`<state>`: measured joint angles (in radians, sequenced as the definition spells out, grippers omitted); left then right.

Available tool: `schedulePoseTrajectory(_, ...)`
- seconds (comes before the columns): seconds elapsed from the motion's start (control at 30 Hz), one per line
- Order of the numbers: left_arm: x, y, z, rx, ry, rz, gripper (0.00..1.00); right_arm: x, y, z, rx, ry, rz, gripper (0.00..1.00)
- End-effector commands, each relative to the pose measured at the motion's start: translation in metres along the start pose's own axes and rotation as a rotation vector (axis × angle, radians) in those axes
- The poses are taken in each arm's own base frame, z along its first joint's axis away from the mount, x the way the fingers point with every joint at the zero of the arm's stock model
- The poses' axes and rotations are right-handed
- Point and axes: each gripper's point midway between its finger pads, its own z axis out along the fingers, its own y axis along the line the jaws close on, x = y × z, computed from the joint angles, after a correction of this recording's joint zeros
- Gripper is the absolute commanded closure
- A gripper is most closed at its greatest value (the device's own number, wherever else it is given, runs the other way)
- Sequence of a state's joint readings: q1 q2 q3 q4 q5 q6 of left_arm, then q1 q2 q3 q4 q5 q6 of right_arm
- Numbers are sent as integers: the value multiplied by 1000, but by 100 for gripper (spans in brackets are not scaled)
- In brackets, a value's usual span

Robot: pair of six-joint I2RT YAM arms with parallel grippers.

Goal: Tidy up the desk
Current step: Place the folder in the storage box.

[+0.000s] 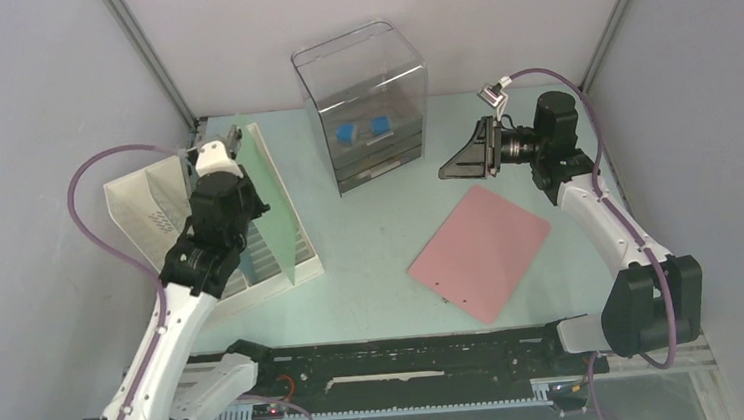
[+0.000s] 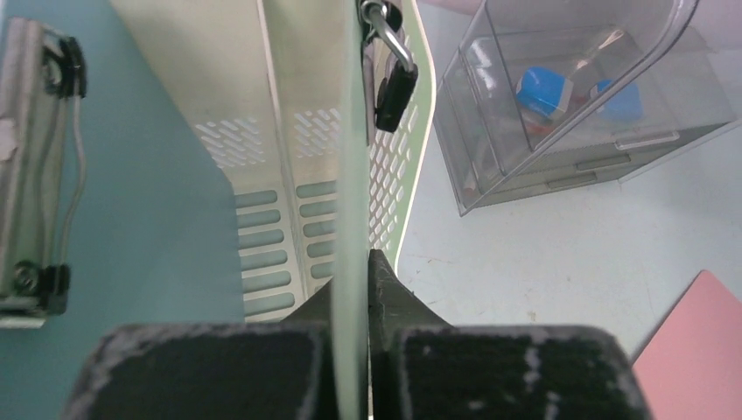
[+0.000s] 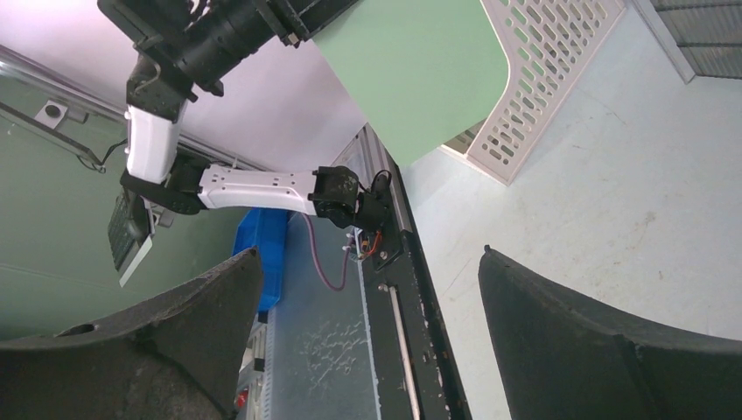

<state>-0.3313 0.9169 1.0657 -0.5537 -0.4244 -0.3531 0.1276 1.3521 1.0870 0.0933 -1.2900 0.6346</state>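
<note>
While upright in rack [image 1: 139,206], green clipboard [image 1: 283,212] pinched by left gripper [image 2: 352,289]; right gripper [image 3: 369,255] spread.

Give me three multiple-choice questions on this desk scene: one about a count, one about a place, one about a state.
1. How many blue items sit inside the clear drawer box? A one, B two, C four.
2. Where is the pink clipboard? A flat on the desk, B inside the drawer box, C propped against the back wall.
3. The left end effector is: A wide open, B shut on the green clipboard, C out of view.
Answers: B, two blue pieces sit side by side; A, it lies flat on the tabletop; B, its fingers pinch the board's edge.
</note>
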Motion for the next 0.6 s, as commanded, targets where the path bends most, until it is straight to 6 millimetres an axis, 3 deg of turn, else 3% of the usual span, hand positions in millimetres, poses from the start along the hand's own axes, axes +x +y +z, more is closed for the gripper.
schedulePoseTrajectory(0.0, -32, 4, -16, 37, -188, -29, 100, -2, 9, -3, -14, -1, -35, 0)
schedulePoseTrajectory(0.33, -42, 3, -28, 85, -326, -67, 100, -3, 9, -4, -12, -5, -38, 0)
schedulePoseTrajectory(0.57, -30, 1, -21, 65, -357, -57, 100, -4, 11, -5, -12, -8, -42, 0)
